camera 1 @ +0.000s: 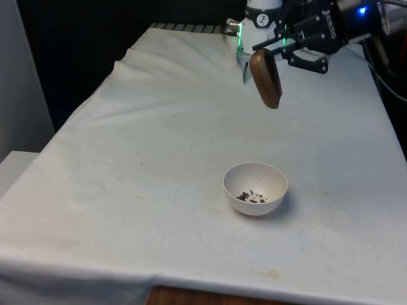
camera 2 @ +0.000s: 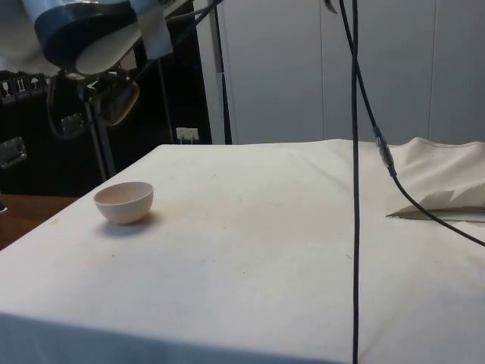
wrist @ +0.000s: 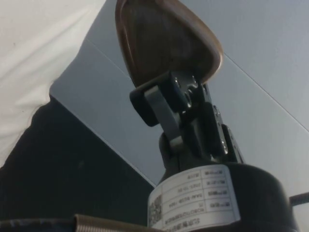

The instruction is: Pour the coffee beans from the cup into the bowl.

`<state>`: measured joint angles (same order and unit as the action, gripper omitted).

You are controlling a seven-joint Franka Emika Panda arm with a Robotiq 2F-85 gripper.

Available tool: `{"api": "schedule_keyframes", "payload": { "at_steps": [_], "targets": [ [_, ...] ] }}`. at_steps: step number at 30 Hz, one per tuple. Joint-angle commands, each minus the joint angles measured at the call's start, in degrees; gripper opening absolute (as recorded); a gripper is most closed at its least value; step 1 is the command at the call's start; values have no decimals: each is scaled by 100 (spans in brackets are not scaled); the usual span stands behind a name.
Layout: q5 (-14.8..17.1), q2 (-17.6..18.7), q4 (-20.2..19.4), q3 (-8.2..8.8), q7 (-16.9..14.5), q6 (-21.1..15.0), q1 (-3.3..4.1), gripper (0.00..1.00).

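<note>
The gripper (camera 1: 289, 52) hangs high over the far part of the table (camera 1: 159, 127), turned on its side, with its jaws clamped on the rim of a brown cup (camera 1: 266, 77). In the front view the cup is tipped well over, its mouth facing towards the front view's right, clear of the cloth and well apart from the bowl (camera 1: 255, 188), which sits on the table nearer the camera and a little to the front view's right of centre.

That same view looks down into the white bowl and shows a small scatter of dark coffee beans (camera 1: 252, 196) lying at its bottom. The side view sees the bowl (camera 2: 124, 202) only from the outside, so the beans are hidden there behind its wall; what it adds is the height, with the cup (camera 2: 120, 100) held up in the air above the bowl and the arm's white and dark housing over it. From that angle the cup seems to stand roughly over the bowl, though the front view places it farther back.

The wrist view gives the closest look at the grip: one black finger (wrist: 159, 104) presses on the cup's (wrist: 164, 41) edge, and the brown inside wall is turned to the camera. Whether any beans remain inside is hard to tell, since the interior is dark and glossy.
</note>
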<state>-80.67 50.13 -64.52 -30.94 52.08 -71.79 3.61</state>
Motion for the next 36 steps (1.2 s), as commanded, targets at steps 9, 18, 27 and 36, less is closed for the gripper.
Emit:
{"api": "schedule_keyframes", "payload": {
  "at_steps": [9,18,27,36],
  "targets": [
    [298,-63,-40,-52,0,-401,-172,0],
    [350,-97,-92,-57,-34,-613,-212,0],
    [413,-97,-97,-57,-92,-808,-241,0],
    [527,-109,-92,-63,-143,-997,-281,0]
  ]
}}
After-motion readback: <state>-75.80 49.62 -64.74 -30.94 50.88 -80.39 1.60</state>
